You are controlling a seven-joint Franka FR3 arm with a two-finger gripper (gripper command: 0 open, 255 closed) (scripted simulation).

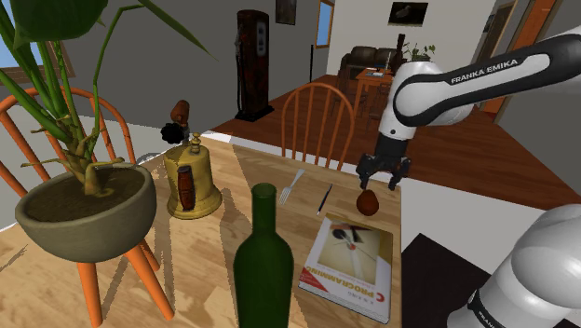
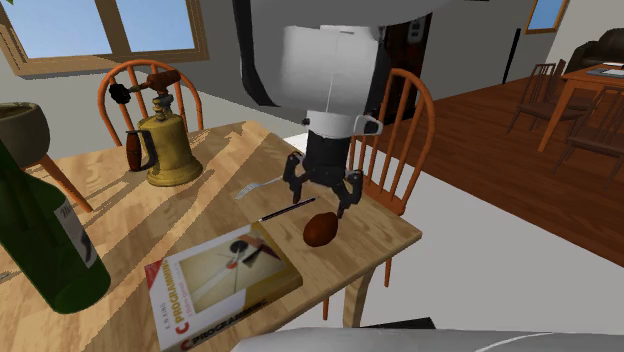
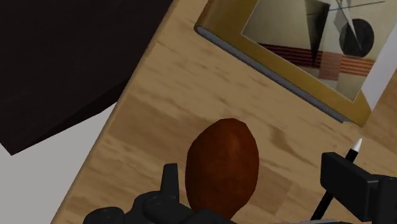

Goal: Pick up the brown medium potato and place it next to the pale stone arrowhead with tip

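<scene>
The brown potato (image 1: 368, 201) (image 2: 320, 230) (image 3: 222, 168) lies on the wooden table (image 2: 390, 225), close to its edge. My gripper (image 1: 383, 184) (image 2: 322, 200) (image 3: 254, 175) hangs just above it, open, one finger (image 3: 347, 175) well off the potato and the other near its opposite side. A pale, slender arrowhead-like piece (image 1: 291, 184) (image 2: 258, 186) rests on the table beyond a thin dark pen (image 1: 324, 198) (image 2: 290, 210), away from the potato.
A book (image 1: 349, 256) (image 2: 225, 275) lies flat near the potato. A green bottle (image 1: 263, 270), a brass blowtorch (image 1: 191, 182) (image 2: 165, 145) and a potted plant (image 1: 84, 210) stand further along the table. An orange chair (image 2: 400, 130) stands at the table's end.
</scene>
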